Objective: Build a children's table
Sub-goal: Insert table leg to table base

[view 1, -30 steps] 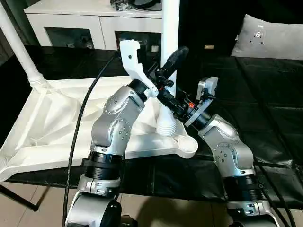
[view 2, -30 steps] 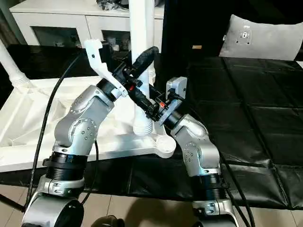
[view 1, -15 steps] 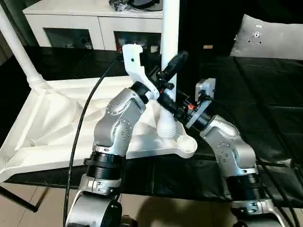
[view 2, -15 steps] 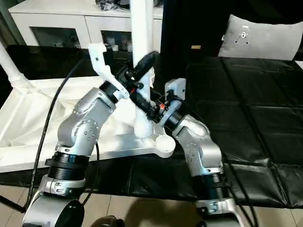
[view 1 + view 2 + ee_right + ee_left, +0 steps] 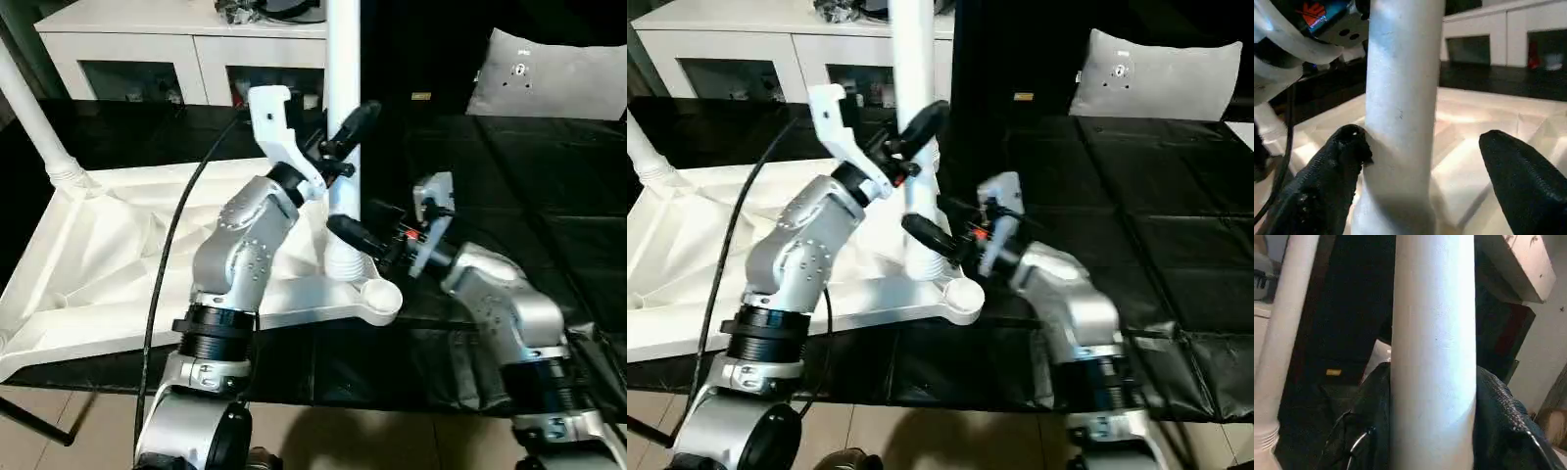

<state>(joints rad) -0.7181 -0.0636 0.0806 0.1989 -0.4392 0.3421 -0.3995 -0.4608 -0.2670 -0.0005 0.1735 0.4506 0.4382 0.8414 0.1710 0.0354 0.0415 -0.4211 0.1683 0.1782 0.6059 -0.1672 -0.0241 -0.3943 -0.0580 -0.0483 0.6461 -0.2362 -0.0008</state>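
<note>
Children's table lies upside down on the black-covered surface, ribbed underside up; one leg is held upright beside the socket near the corner closest to the robot's right, and another leg rises from the far left corner; the near right corner socket is empty. What has just changed is the right gripper: a second ago it was shut beside the lower part of the upright leg, and now its fingers have spread wide, one pad just touching the leg and the other well apart; the arm has swung out to the right. The left gripper stays clamped about halfway open on that leg higher up, unchanged. I judge this leg not yet seated, steadied by the left alone; the right is freed to regrip or to fetch another leg.
</note>
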